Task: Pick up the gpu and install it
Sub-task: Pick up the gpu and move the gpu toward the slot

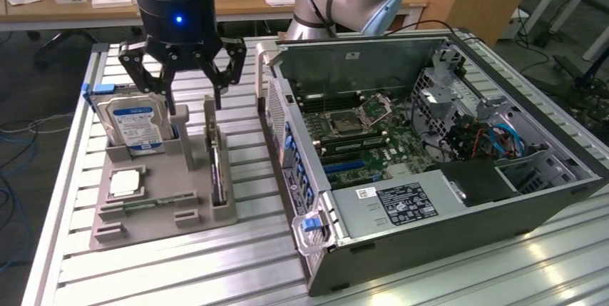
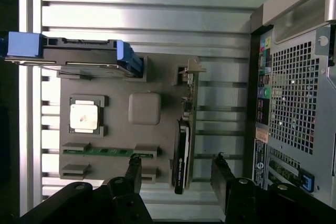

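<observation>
A robot gripper (image 1: 191, 98) hangs in the upper left of the exterior view, its fingers spread wide and holding nothing. Below it, left of centre, the gpu (image 1: 218, 174) stands on edge in a grey tray (image 1: 164, 174), beside an open computer case (image 1: 457, 245).

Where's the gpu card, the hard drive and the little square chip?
thin dark gpu card with green board (image 2: 180, 156): wrist view, its dark face.
silver hard drive with blue-white label (image 1: 135, 126): exterior view, its label.
small square silver processor chip (image 2: 84, 116): wrist view, its top face.
</observation>
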`<state>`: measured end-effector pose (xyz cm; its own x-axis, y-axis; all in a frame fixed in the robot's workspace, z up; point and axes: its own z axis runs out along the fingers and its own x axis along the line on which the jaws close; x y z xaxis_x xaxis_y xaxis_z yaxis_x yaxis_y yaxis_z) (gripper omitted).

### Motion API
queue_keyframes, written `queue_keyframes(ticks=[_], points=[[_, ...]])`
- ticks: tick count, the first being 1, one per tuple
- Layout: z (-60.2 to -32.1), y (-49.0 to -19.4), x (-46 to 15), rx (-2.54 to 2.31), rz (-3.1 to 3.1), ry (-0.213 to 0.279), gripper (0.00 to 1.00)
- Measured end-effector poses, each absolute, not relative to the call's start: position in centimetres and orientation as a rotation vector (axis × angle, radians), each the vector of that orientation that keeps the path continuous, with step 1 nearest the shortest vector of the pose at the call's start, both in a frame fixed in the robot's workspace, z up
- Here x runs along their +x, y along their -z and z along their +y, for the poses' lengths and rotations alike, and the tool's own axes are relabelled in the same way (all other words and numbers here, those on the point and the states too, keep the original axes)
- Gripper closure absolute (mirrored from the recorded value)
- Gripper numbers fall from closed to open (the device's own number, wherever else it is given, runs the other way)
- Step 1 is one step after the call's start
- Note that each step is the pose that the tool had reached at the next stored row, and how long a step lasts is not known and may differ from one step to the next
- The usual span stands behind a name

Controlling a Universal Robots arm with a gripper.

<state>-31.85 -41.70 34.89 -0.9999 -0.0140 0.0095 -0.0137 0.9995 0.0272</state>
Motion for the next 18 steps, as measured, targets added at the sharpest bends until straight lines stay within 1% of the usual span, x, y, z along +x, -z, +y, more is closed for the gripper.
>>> queue_keyframes(ticks=[18], points=[[-42.0,-33.8,-31.8,0.022,-3.134,0.043,0.35]])
